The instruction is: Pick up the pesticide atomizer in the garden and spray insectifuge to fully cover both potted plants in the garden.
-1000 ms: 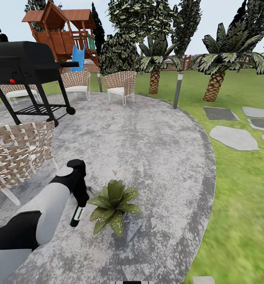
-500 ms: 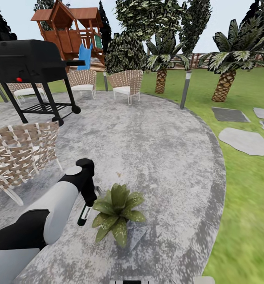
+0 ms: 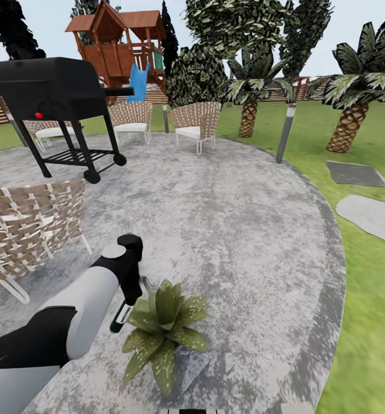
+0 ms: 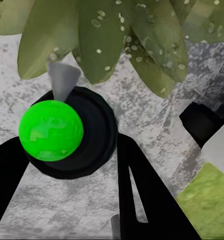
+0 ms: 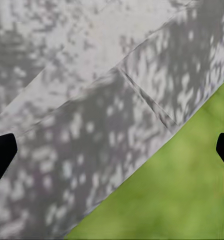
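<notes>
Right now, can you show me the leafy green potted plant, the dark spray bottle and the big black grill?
Leafy green potted plant [image 3: 164, 328]: head view, middle of its rosette.
Dark spray bottle [image 3: 120, 319]: head view, its pale label.
Big black grill [image 3: 49, 86]: head view, its lid.

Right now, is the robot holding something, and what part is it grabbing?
Yes. The left gripper holds the pesticide atomizer, its fingers on either side of the bottle's body. The right gripper is open, holding nothing.

1. The pesticide atomizer [image 3: 120, 318] hangs nozzle-down in my left gripper [image 3: 125, 305], dark bottle, pale label.
2. One potted plant [image 3: 162, 329], droplet-speckled green rosette, sits on the patio [image 3: 244, 230] just beside it.
</notes>
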{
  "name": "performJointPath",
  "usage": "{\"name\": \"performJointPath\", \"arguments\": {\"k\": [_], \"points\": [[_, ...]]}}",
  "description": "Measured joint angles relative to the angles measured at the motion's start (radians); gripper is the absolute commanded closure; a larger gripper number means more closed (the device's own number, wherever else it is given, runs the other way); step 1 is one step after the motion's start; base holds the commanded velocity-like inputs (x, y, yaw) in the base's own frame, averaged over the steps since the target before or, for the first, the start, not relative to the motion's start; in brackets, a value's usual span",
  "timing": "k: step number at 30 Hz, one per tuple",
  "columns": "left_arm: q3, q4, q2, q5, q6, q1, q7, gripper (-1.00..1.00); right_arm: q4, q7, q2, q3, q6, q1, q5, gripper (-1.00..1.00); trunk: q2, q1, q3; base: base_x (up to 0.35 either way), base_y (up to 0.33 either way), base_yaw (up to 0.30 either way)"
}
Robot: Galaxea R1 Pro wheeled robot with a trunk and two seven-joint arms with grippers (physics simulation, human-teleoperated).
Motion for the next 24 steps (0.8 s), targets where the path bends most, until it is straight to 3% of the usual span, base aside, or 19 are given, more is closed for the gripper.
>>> {"name": "performJointPath", "arguments": {"k": [13, 17, 24], "points": [[-0.013, 0.01, -0.005, 0.0, -0.002, 0.007, 0.0, 1.0, 0.0, 0.001, 0.0, 0.0, 0.0, 0.0, 0.0, -1.0, 0.0, 0.0, -0.002, 0.034, -0.045, 0.271], [-0.014, 0.01, -0.026, 0.0, -0.001, 0.009, 0.001, 1.0, 0.0, 0.001, 0.0, 0.0, 0.001, 0.0, 0.0, -1.0, 0.0, 0.0, -0.002, 0.0, -0.002, 0.053], [-0.014, 0.01, -0.031, -0.001, 0.004, 0.008, 0.001, 1.0, 0.0, -0.001, 0.0, 0.0, 0.0, 0.0, 0.0, -1.0, 0.0, 0.0, -0.002, 0.057, -0.227, 0.029]]}}
